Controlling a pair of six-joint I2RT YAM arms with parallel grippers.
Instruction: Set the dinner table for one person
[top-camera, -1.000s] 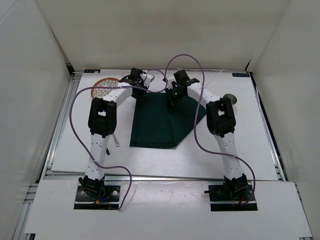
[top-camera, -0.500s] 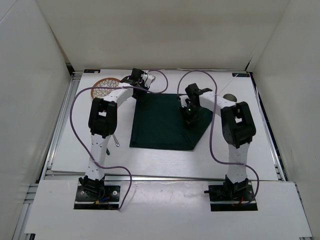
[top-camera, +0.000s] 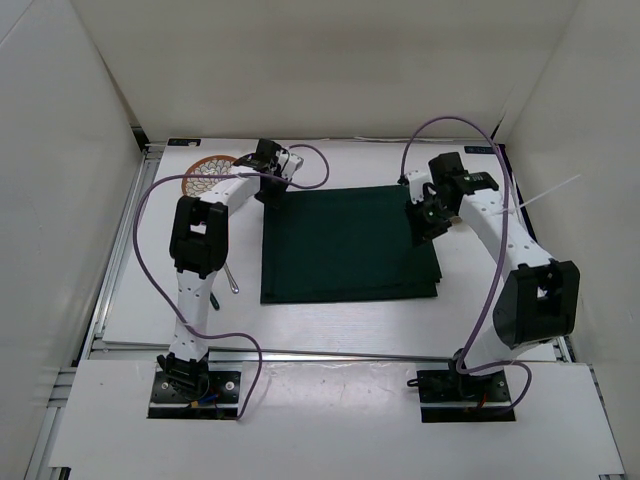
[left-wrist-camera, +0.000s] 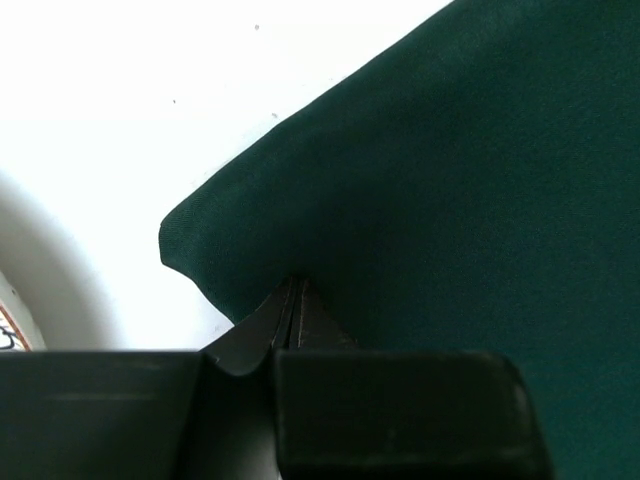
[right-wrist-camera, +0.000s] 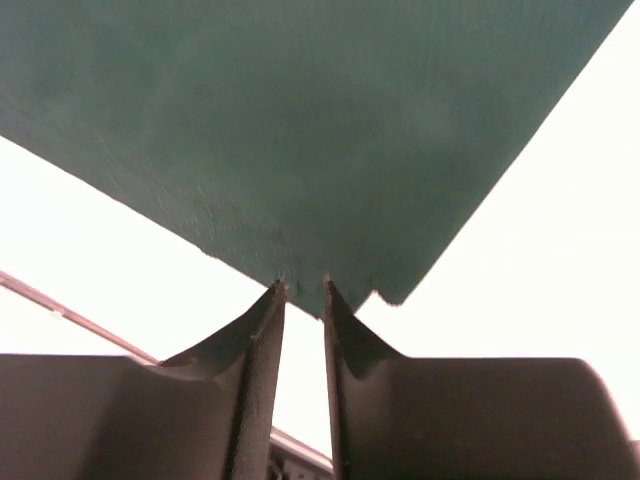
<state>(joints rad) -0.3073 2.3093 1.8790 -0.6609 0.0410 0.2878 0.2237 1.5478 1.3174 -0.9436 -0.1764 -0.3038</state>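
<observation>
Left arm (top-camera: 196, 236) extended forward, jaws pressed together; right arm (top-camera: 503, 228) angled out rightward, jaws narrowly apart.

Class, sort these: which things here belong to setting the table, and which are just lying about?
Job: table, cloth, plate, utensil, left gripper, right gripper.
Lying about: purple cables, white walls.

The white tubular left arm (top-camera: 197, 300) and right arm (top-camera: 492, 218) carry boxy black joints. Lilac cables (top-camera: 139, 250) loop off both (wide, slack arcs), and black base plates (top-camera: 196, 392) sit at the lower frame.
</observation>
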